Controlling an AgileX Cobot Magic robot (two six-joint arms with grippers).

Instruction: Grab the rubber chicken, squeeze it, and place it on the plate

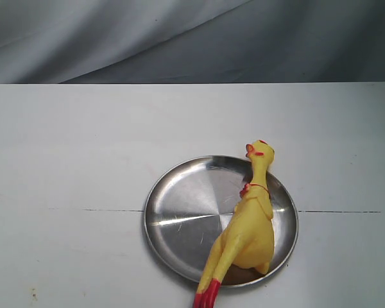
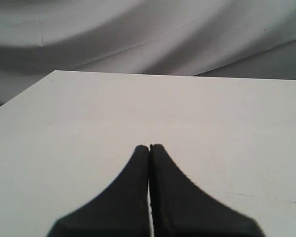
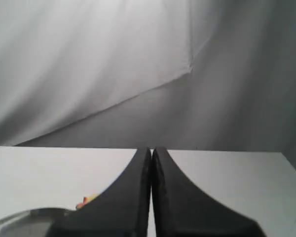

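Exterior view gives me the whole story: the rubber chicken [image 1: 249, 231] lies on the plate [image 1: 179, 205], along its right half. The head rests over the rim at about 1 o'clock. The body fills the stretch from the middle down to 5 o'clock, and the red feet hang past the rim near 6 o'clock onto the white desk [image 1: 64, 160], cut off by the frame edge.

Neither arm shows in this view. On the left wrist camera I see the left claw [image 2: 149, 148] closed, jaws pressed together with nothing between them, over bare desk. The right wrist camera shows the right claw [image 3: 151, 150] closed and empty as well. A sliver of the plate's rim and a speck of red and yellow sit just beside its jaws.

My read is that the placing step is done, since the toy is on the plate and no claw holds it. Whether it got squeezed I cannot tell from these pictures. The overhanging feet might call for a nudge further onto the plate. Otherwise I judge nothing is left.
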